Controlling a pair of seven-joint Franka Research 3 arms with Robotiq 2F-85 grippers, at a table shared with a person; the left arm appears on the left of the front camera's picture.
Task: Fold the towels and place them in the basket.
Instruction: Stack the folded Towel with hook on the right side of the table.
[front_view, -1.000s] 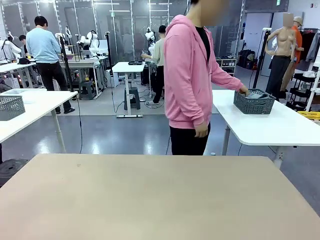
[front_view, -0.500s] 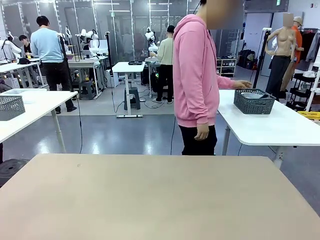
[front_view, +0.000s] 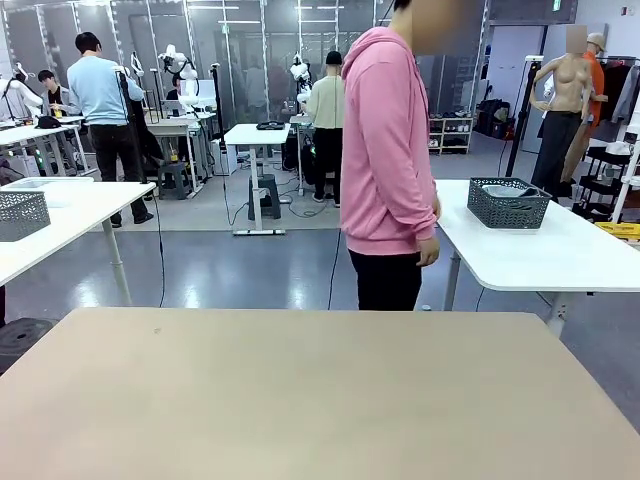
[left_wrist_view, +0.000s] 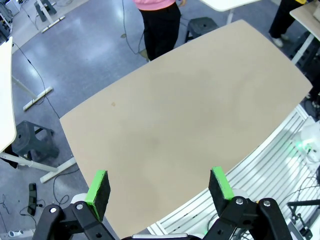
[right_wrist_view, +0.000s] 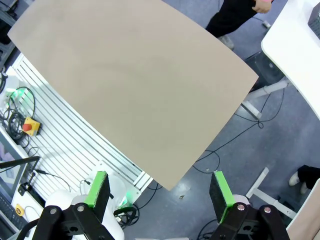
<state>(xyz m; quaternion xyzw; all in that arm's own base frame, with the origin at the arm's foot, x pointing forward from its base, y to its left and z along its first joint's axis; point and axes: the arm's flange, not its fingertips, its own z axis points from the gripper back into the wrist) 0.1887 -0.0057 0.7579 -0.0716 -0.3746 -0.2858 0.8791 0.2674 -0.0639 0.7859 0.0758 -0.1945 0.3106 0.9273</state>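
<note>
The dark mesh basket (front_view: 508, 203) stands on a white side table (front_view: 560, 255) at the far right, well beyond my beige table (front_view: 300, 400). Pale fabric, probably the towels (front_view: 500, 190), shows just inside its rim. A person in a pink hoodie (front_view: 385, 150) stands at the far edge of my table, arms down and both hands off the basket. My left gripper (left_wrist_view: 159, 176) hangs open high over the bare beige table (left_wrist_view: 190, 100). My right gripper (right_wrist_view: 159, 177) is open too, high above the table's corner (right_wrist_view: 125, 75). Nothing is between either pair of fingers.
Another white table (front_view: 70, 215) at the far left carries a second grey mesh basket (front_view: 22, 213). Other people work at benches in the background. A white slatted base (right_wrist_view: 65, 130) runs along my side of the table. A dark stool (left_wrist_view: 30, 142) stands on the floor.
The person has taken the hand off the basket, dropped the arm to the side and shifted slightly left. Neither gripper has changed.
</note>
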